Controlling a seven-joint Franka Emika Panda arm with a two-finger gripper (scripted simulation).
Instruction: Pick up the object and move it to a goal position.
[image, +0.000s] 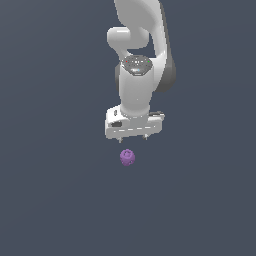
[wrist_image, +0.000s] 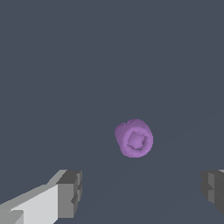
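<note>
In the exterior view, the white arm (image: 137, 60) reaches down from the top edge and ends in the gripper (image: 133, 137), which hangs above the object (image: 127, 157), a small purple lumpy ball lying on the plain grey floor (image: 55, 200). The gripper sits just above the object and a little toward the exterior view's right of it; there is a clear gap between them, and nothing touches. Only 2 short finger stubs show below the hand, set well apart, so the pincer reads as wide open and holding nothing. No goal marker is visible anywhere around the object.

In the wrist view, the object (wrist_image: 134, 138) sits alone on the floor with a square dimple facing the camera. The 2 fingertips (wrist_image: 70, 192) frame the scene far apart, 1 on each side, with the object lying between their lines but ahead of them, not yet within the gap. The spread is several times the object's width, and the pads are bare.

The main risk, as I judge it, comes from that offset: if the hand drops straight down without centring over the object, 1 finger could land on the ball or nudge it, and a round, bumpy thing would likely roll away. A closing grip off the ball's middle could also squeeze it out sideways.
</note>
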